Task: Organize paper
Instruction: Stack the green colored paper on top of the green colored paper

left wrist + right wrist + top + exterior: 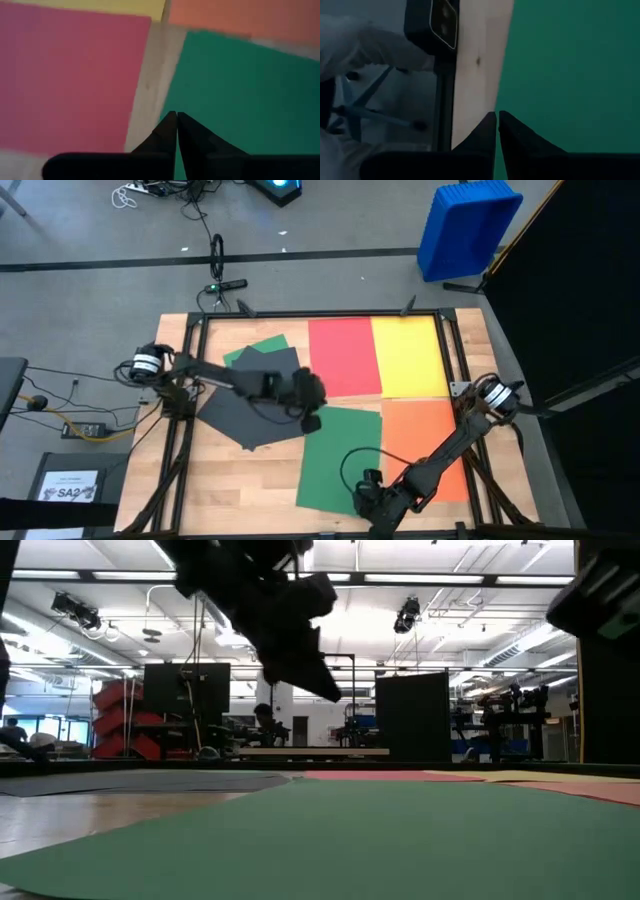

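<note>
Coloured sheets of paper lie flat on the wooden table: red (345, 358), yellow (408, 355), orange (425, 445), a large green one (340, 470), and a dark grey one (250, 405) that overlaps a smaller green sheet (262, 348). My left gripper (312, 422) is shut. It hangs above the large green sheet's far left corner (187, 37), raised clear of the table in the low view (330, 692). My right gripper (362, 498) is shut too and stands over that sheet's near edge (502, 75). My right gripper slants down with its shut fingertips (505, 120) over the green sheet's near edge. They do not touch the paper.
Black frame rails (300, 315) run around the table. A dark device (437, 25) stands at the table's near edge beside my right gripper. Bare wood (240, 480) shows at the near left. Off the table are a blue bin (468, 225) and a white printed sheet (68, 488).
</note>
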Controlling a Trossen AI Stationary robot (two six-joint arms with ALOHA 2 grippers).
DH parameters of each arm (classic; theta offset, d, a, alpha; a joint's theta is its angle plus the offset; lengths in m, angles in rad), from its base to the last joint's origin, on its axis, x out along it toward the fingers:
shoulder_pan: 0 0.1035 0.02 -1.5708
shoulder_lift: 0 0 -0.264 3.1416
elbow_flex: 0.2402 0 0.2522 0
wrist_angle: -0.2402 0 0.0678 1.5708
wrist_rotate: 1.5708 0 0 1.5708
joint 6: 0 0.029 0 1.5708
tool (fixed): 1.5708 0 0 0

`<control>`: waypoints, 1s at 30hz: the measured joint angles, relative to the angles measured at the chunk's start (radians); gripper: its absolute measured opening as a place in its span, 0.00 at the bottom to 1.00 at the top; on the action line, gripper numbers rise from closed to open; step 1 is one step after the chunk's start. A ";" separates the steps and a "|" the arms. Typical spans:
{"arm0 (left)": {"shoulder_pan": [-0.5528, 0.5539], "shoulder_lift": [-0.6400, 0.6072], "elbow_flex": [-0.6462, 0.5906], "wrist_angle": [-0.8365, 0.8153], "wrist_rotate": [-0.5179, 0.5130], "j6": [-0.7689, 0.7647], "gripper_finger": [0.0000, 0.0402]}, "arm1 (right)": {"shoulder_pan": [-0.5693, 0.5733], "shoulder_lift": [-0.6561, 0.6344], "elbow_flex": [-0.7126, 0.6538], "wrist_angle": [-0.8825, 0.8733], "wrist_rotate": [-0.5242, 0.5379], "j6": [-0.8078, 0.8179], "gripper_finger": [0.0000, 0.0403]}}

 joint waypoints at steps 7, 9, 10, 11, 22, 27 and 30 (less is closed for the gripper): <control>0.106 0.065 0.000 0.052 0.164 0.092 0.00 | -0.009 0.063 0.041 0.011 -0.027 -0.016 0.00; 0.114 0.100 0.001 0.076 0.202 0.107 0.00 | -0.009 0.068 0.041 0.020 -0.036 -0.020 0.00; 0.117 0.115 0.006 0.077 0.220 0.114 0.00 | -0.011 0.068 0.041 0.031 -0.039 -0.024 0.00; 0.118 0.138 0.015 0.075 0.228 0.119 0.00 | -0.013 0.068 0.041 0.041 -0.041 -0.027 0.00; 0.123 0.320 0.200 0.016 0.267 0.188 0.00 | -0.015 0.069 0.041 0.074 -0.053 -0.021 0.00; 0.133 0.376 0.250 -0.047 0.281 0.195 0.00 | -0.007 0.102 0.040 0.088 -0.067 -0.015 0.00; 0.133 0.376 0.252 -0.052 0.274 0.195 0.00 | -0.006 0.111 0.042 0.095 -0.079 -0.014 0.00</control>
